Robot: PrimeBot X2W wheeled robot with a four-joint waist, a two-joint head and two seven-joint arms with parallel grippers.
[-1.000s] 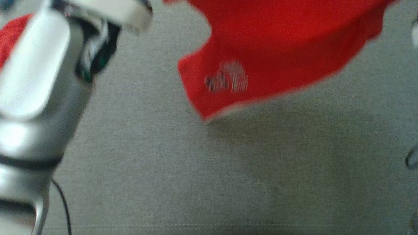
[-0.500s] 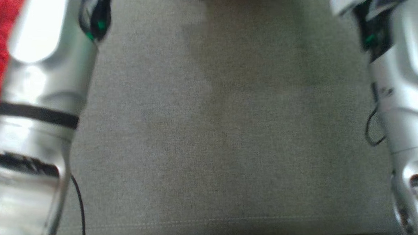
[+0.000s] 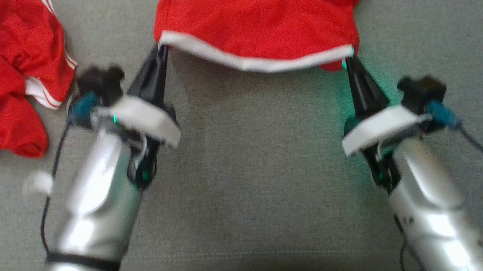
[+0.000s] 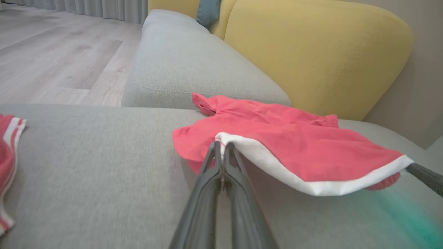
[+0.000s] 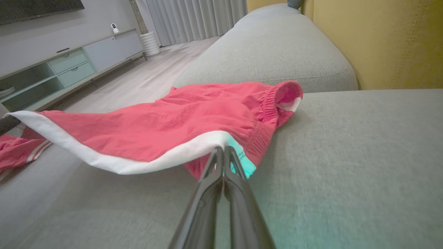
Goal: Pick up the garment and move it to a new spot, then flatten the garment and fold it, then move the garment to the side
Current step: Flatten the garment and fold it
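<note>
The grey sofa seat spreads beneath both arms. The red shorts lie just ahead of the jaws, long axis running across from one arm to the other, so neither is nearer. The white hem hangs between them, lifted off the cushion. The left gripper is pinched tight on one hem corner and the right gripper on the other.
</note>
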